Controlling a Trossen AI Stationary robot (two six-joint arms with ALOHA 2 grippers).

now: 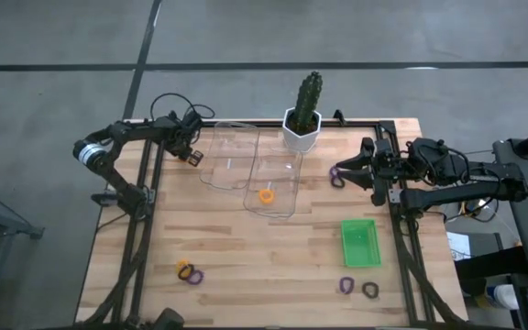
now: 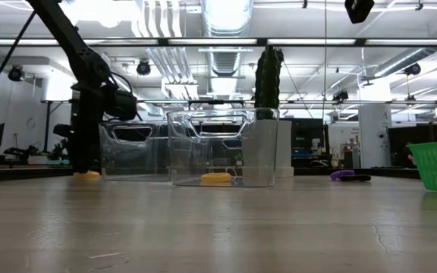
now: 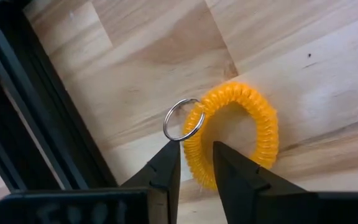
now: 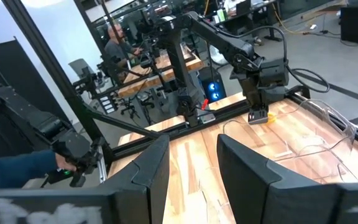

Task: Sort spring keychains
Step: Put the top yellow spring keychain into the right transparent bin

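An orange spring keychain (image 3: 241,124) with a metal ring (image 3: 182,119) lies flat on the wood at the table's far left (image 1: 193,157). My left gripper (image 3: 196,152) points down over it, open, one fingertip on each side of the coil beside the ring. Another orange keychain (image 1: 265,195) lies inside a clear container (image 1: 287,165). Other keychains lie loose: a purple and a black one (image 1: 335,174) at the right, an orange and a purple one (image 1: 189,272) near left, a purple (image 1: 346,285) and a black one (image 1: 370,290) near right. My right gripper (image 4: 193,162) waits level and open at the right edge. My left gripper comes from above with its fingers (image 3: 166,168) across the orange coil (image 3: 196,134) next to the metal ring. Whether the fingertips touch the coil I cannot tell. The keychain lies flat on the table.
A second clear container (image 1: 230,147) stands beside the first at the back. A potted cactus (image 1: 302,119) stands at the far edge, a green basket (image 1: 361,242) at the right. The black table frame (image 3: 36,112) runs close to the left gripper.
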